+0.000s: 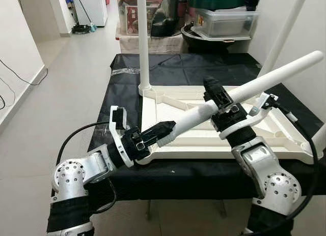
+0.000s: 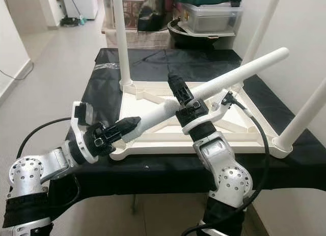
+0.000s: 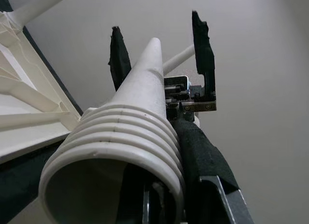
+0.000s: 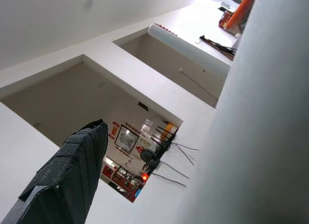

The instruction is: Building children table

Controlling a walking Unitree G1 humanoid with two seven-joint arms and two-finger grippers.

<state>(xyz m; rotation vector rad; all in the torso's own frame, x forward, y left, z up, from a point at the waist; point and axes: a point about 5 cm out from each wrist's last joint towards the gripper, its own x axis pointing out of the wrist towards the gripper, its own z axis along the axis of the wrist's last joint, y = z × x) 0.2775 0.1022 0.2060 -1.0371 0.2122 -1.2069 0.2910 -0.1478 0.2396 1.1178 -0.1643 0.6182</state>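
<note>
Because the loose leg [image 1: 244, 91] has to be screwed into the near left corner socket of the upturned top [image 1: 178, 119], the left gripper holds it slanted across that top, threaded end low and toward that corner, plain end high over the far right edge of the table [image 1: 168, 68]. The left gripper [image 1: 162, 133] has the ribbed end: its fingers look clamped on it just beside the near left corner of the top, a likely way to steer the thread to the socket. The right gripper [image 1: 220, 99] reaches the leg at mid length from beneath; its fingers sit either side of the tube but stand open, with a clear gap between a finger and the tube.

The leg is a white plastic tube, smooth and slightly tapered, with coarse rings at its open, hollow end [image 3: 116, 151]. The top is cream plastic, lying underside up on the black-covered table, with ribs running diagonally from the corners. One leg [image 1: 144, 37] stands upright in the far left corner; others rise at the far right [image 1: 285, 27] and near right [image 2: 305, 114] corners. The near left socket looks unfilled, so the job seems close to done.
</note>
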